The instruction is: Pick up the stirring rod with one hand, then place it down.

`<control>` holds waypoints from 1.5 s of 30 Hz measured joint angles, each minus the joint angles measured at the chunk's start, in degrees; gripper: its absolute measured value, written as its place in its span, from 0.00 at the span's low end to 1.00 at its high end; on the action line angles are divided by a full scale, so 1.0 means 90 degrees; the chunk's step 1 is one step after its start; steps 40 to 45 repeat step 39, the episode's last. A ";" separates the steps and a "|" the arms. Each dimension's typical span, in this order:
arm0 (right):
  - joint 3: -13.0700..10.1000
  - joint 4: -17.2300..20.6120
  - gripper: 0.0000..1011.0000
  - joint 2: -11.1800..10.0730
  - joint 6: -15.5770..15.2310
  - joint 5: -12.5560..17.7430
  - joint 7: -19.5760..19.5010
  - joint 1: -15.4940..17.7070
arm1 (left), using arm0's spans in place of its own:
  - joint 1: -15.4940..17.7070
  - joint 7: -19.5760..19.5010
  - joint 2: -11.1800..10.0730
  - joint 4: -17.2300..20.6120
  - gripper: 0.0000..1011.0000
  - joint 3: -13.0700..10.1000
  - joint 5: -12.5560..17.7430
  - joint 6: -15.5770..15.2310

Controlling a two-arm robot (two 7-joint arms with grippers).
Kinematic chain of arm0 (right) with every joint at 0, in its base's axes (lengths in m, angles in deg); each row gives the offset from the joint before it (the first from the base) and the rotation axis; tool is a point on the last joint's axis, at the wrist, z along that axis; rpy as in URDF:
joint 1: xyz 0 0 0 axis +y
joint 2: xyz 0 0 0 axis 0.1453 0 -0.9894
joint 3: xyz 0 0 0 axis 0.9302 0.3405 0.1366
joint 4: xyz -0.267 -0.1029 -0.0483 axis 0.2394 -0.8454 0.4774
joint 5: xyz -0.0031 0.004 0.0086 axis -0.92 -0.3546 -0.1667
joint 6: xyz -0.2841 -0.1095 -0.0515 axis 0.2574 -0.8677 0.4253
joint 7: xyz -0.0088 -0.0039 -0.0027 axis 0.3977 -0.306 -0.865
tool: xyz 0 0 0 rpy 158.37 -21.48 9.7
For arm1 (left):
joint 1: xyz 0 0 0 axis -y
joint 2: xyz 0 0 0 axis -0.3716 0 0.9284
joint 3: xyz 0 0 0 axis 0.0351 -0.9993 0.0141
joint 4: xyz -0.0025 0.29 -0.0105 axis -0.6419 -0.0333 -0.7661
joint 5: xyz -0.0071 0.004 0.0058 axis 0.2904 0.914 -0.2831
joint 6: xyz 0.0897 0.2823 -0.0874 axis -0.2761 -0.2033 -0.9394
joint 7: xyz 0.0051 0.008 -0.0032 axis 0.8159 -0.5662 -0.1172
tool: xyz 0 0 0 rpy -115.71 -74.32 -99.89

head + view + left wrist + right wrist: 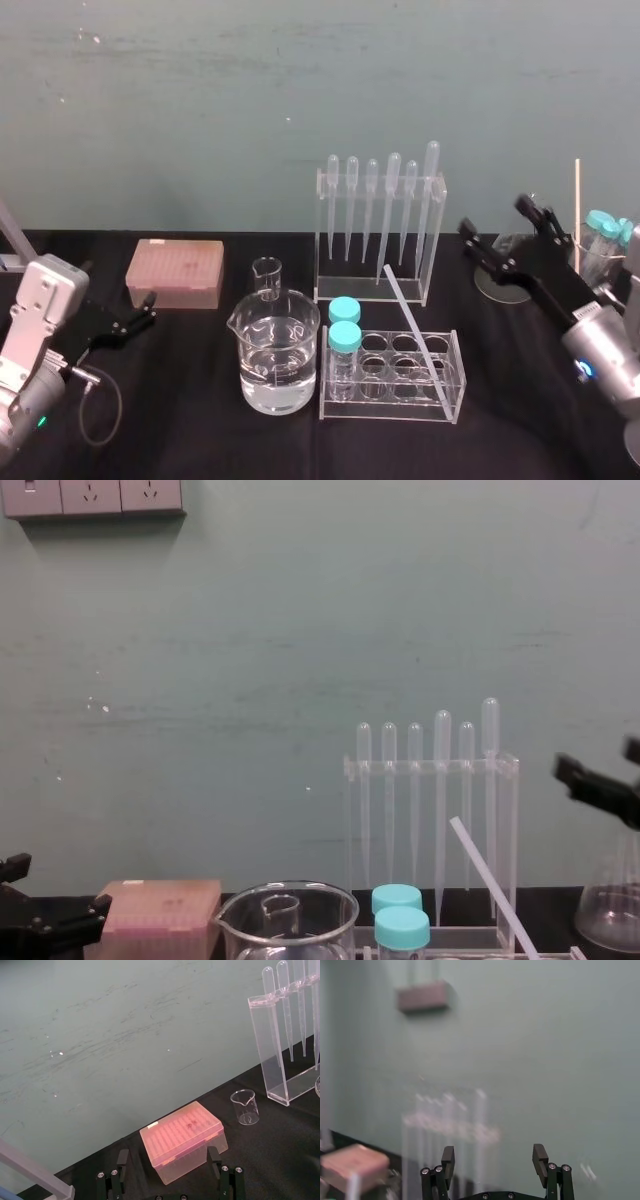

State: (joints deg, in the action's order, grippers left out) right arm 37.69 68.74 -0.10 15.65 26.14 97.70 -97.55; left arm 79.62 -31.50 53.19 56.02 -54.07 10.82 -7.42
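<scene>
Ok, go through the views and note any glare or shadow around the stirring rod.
Head view: the stirring rod shows pale against the black table, no glare on it; the beaker catches bright highlights. Chest view: the rod stands out against an evenly lit wall, no shadow visible.

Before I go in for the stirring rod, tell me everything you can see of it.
The stirring rod is a long, thin, straight, translucent-white stick of even width with blunt ends. It stands tilted: its lower end sits at the front right of the clear tube rack, and it slopes up and back toward the pipette rack; whether its upper end touches that rack cannot be told. The left gripper and right gripper, both open, are apart from it.
</scene>
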 joint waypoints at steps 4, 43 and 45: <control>-0.0207 0.0094 0.99 -0.0023 -0.0961 0.0030 -0.0457 0.0267 | 0.0000 0.0000 0.0000 0.0000 0.99 0.0000 0.0000 0.0000; -0.0360 0.0095 0.99 0.0058 -0.1590 0.0211 -0.0652 0.0353 | 0.0000 0.0000 0.0000 0.0000 0.99 0.0000 0.0000 0.0000; -0.0360 0.0095 0.99 0.0058 -0.1590 0.0211 -0.0652 0.0353 | 0.0000 0.0000 0.0000 0.0000 0.99 0.0000 0.0000 0.0000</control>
